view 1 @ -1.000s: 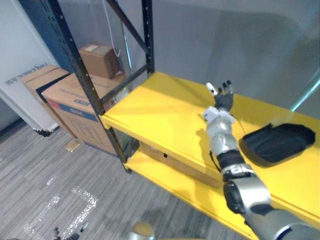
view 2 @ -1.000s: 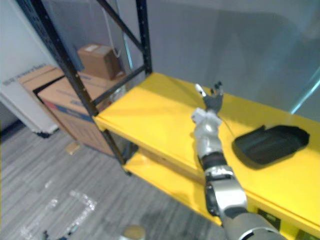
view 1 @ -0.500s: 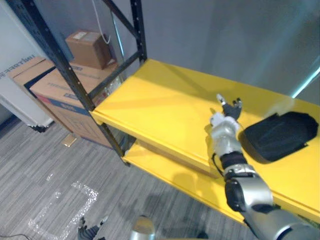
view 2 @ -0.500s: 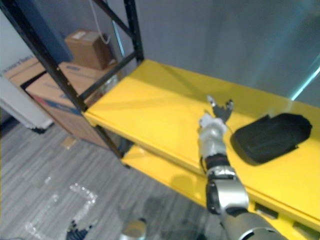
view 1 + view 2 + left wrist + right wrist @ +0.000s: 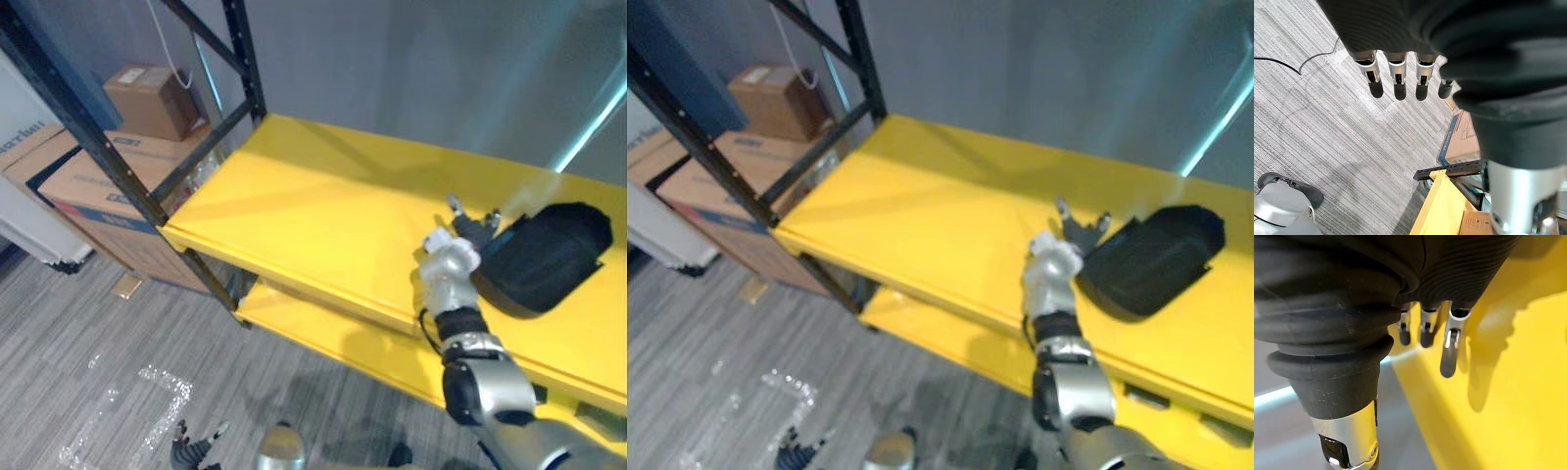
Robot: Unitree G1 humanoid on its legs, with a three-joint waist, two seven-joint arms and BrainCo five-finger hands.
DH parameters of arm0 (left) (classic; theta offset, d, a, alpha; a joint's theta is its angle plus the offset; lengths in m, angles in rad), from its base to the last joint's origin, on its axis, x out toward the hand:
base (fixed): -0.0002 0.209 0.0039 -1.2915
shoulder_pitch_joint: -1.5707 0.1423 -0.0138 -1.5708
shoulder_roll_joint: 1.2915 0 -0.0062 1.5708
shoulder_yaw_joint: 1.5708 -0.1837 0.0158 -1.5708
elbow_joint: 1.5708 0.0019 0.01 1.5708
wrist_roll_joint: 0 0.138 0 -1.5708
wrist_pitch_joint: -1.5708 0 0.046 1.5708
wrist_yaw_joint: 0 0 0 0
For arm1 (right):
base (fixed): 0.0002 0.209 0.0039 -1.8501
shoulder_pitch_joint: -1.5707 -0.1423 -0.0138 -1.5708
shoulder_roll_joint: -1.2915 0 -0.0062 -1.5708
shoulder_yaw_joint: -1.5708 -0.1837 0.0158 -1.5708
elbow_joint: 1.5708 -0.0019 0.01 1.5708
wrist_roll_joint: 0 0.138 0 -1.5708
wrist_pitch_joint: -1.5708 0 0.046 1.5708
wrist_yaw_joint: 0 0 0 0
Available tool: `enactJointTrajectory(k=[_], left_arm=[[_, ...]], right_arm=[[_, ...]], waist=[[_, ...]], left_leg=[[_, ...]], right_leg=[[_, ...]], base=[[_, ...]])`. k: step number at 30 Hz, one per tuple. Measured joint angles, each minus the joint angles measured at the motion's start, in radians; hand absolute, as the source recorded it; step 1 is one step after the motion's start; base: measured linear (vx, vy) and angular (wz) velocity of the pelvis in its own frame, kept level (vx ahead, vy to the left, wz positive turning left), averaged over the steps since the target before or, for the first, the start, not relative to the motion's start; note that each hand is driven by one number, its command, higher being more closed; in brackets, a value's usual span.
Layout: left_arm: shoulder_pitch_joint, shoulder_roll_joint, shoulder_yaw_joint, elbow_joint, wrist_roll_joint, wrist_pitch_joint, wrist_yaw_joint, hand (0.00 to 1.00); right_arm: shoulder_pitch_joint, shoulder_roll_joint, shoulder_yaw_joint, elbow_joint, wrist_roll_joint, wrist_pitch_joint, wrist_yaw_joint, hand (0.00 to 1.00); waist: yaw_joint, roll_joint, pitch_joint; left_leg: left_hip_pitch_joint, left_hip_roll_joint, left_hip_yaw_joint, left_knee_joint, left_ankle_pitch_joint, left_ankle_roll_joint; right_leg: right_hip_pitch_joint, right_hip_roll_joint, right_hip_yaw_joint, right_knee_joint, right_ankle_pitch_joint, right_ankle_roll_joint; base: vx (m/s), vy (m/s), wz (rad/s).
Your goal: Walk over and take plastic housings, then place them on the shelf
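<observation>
The black plastic housing (image 5: 544, 257) lies flat on the upper yellow shelf (image 5: 323, 206), toward its right end. The right hand (image 5: 468, 231) reaches out over the board just beside the housing's near edge, and whether a fingertip touches it is too close to call. The hand is empty, fingers spread and straight. This reads as the right hand moving in to the housing: the part is down and nothing is gripped. The next move would call for pushing the housing with the right hand, turning it on the shelf.

The head views give the layout: housing, hand, the black upright (image 5: 127, 176) at the shelf's left corner and the cardboard boxes (image 5: 98, 191) on the floor beyond it. The right wrist view settles the grip, its fingers (image 5: 1449, 352) hanging loose over bare yellow board with nothing between them. The left wrist view covers the other arm. The left hand (image 5: 1397, 73) dangles low, fingers straight and holding nothing, above the grey carpet (image 5: 1327, 127), with a corner of the shelf further off.
</observation>
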Motion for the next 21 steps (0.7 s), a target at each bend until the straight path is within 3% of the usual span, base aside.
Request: enactJointTrajectory(k=[9,21], left_arm=[[0.002,-0.023,-0.015,0.001,0.004,-0.026,0.002,0.00],[0.000,-0.028,-0.025,0.002,0.001,-0.025,-0.004,0.00]], right_arm=[[0.049,0.002,-0.023,-0.035,-0.049,-0.033,-0.022,0.00],[0.080,-0.013,-0.043,-0.072,-0.088,-0.033,-0.024,0.00]], waist=[[-0.006,0.002,0.001],[-0.028,0.001,0.001]], left_leg=[[0.023,-0.022,0.009,-0.047,0.024,0.008],[0.043,-0.035,0.028,-0.081,0.038,0.015]], right_leg=[[-0.005,-0.020,0.005,0.016,-0.006,0.007],[-0.012,-0.031,0.024,0.021,-0.008,0.015]], base=[[-0.01,0.008,-0.01],[0.00,0.006,-0.03]])
